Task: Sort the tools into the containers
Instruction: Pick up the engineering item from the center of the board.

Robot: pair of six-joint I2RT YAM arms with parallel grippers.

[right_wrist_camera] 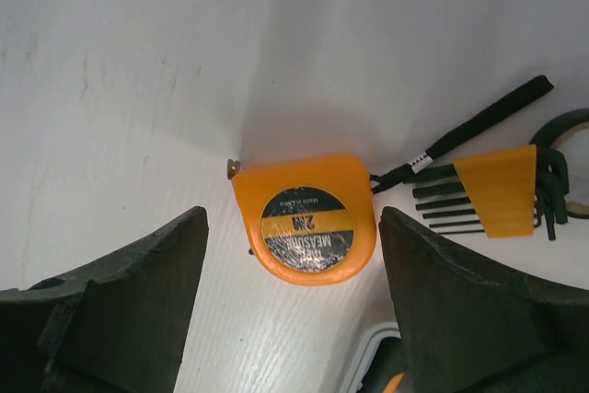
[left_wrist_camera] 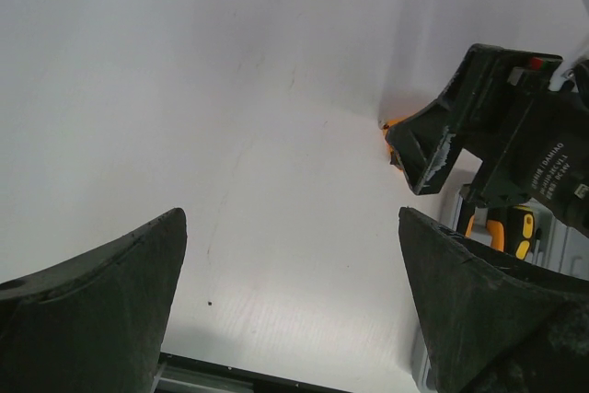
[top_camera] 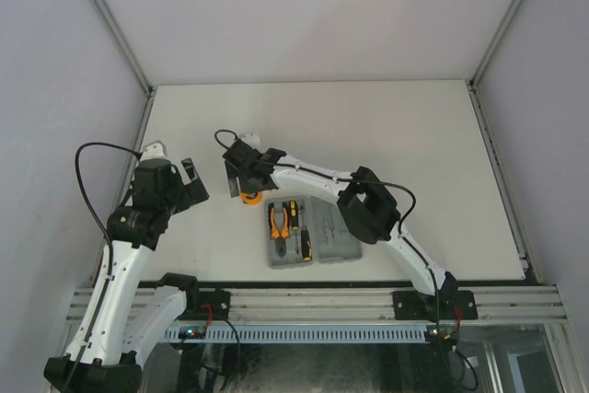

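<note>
Left gripper (left_wrist_camera: pixel 290 255): spread wide, nothing in it. It sits over bare table (top_camera: pixel 386 135), well left of the case (top_camera: pixel 339 233).

Right gripper (top_camera: pixel 245 181): jaws spread, pinching nothing. It hangs just past the case's far-left corner.

Tape (right_wrist_camera: pixel 306 218): flat on the table, label up, just off that same far-left corner. In my right wrist view it sits between my two fingers (right_wrist_camera: pixel 138 301) with a gap on each side and no contact. It's roughly centred, a touch nearer the right finger. I can't tell how far above it the fingertips are. Its black strap (right_wrist_camera: pixel 479 131) runs off to the right, away from the body.

Hex keys (right_wrist_camera: pixel 497 192): on the table just right of the tape, outside my fingers, keys fanned out of the orange holder. The ring (right_wrist_camera: pixel 572 121) is at the wrist view's right edge.

Case: open and flat on the table. Pliers (top_camera: pixel 278 223) and screwdrivers (top_camera: pixel 302 242) are in its left half. The right half is partly hidden under my right arm, and what shows there is grey.
</note>
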